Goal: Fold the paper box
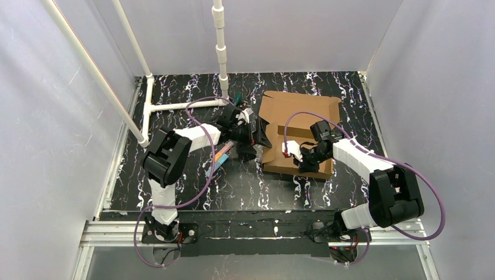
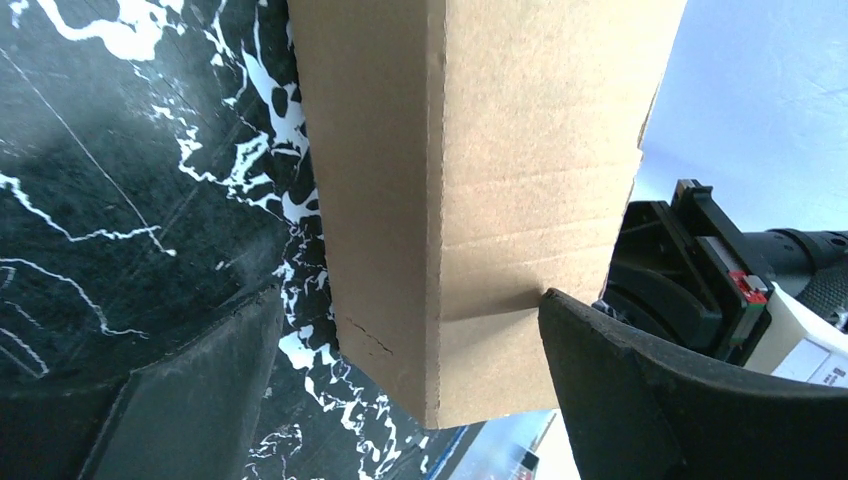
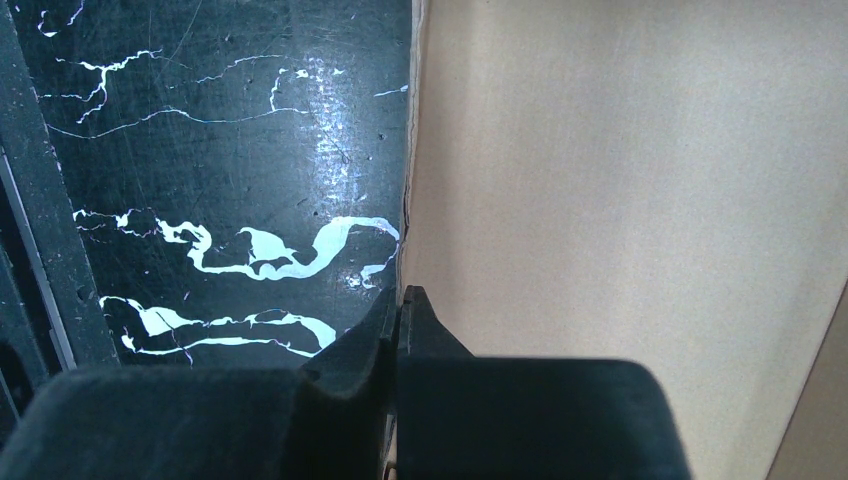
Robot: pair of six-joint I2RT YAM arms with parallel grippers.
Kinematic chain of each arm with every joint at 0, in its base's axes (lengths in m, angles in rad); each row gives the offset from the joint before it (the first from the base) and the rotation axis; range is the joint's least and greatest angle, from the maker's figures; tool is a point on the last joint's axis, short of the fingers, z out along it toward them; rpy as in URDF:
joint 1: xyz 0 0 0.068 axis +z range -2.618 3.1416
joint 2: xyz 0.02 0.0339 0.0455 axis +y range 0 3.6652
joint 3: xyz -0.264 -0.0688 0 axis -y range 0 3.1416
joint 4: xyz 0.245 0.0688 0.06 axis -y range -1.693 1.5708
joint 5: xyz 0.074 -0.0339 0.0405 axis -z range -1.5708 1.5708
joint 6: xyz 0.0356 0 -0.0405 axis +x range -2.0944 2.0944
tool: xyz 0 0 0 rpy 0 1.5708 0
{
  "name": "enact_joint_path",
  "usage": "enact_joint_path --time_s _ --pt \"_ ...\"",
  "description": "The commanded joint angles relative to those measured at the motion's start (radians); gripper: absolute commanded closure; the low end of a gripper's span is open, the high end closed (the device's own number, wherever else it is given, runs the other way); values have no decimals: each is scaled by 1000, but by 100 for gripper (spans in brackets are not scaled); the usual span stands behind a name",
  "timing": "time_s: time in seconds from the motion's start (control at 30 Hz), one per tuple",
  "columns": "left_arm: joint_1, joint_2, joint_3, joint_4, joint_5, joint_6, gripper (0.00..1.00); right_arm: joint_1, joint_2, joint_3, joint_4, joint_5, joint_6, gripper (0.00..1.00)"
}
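paper box [image 1: 292, 102]: 1 | left fingers [image 2: 650, 400]: 2, spread wide astride it | right fingers [image 3: 432, 335]: 2, pressed together

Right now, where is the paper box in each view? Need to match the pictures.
Top external: paper box right of centre, slightly above the middle.
Left wrist: paper box fills the upper centre, one folded corner pointing down.
Right wrist: paper box fills the right half.
Shared landmark: black white-veined table, left of the paper box in every view.
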Motion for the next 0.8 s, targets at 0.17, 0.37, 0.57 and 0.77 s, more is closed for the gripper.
enact_joint_path --time_s 0.17,0.37,0.57,0.77 --pt "-51 3 127 -267 -155 145 4 17 50 -15 -1 16 -6 99" --pt "-88 31 185 -346 -246 181 16 18 50 -15 -1 16 -5 99" --pt "-110 51 226 -375 -291 189 26 20 50 -15 -1 16 -5 99" --pt "-133 97 281 -429 -337 207 36 23 50 -15 -1 16 -6 99"
